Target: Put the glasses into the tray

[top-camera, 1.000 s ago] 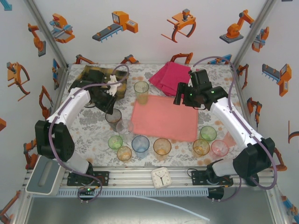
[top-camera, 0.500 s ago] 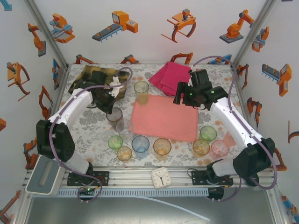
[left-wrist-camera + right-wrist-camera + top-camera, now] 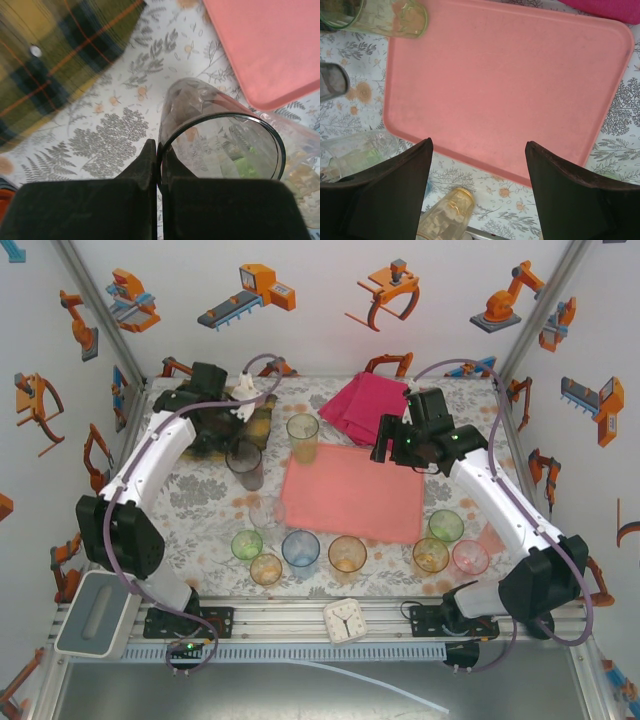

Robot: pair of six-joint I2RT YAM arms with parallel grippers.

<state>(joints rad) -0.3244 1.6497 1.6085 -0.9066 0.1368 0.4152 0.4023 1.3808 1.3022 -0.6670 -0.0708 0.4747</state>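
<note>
My left gripper [image 3: 237, 443] [image 3: 159, 147] is shut on the rim of the grey glass [image 3: 246, 466] [image 3: 220, 132], one finger inside and one outside, holding it left of the salmon-pink tray [image 3: 350, 492] [image 3: 270, 45]. A clear glass [image 3: 266, 512] [image 3: 300, 150] stands just nearer. My right gripper [image 3: 386, 454] [image 3: 479, 144] hangs open over the tray [image 3: 505, 85], nothing between its fingers. A yellow-green glass [image 3: 302, 437] [image 3: 385, 15] stands at the tray's far left corner. Green [image 3: 247, 544], orange [image 3: 266, 568], blue [image 3: 300, 548] and amber [image 3: 347, 553] glasses line the near side.
Amber [image 3: 430, 555], green [image 3: 446, 526] and pink [image 3: 470, 557] glasses stand near the tray's near right corner. A magenta cloth [image 3: 362, 405] lies behind the tray, a plaid cloth [image 3: 200, 418] [image 3: 50, 60] at the far left. A white clock [image 3: 346, 620] sits on the front rail.
My left gripper has carried the grey glass away from the clear glass toward the far side of the table. The right arm has not moved.
</note>
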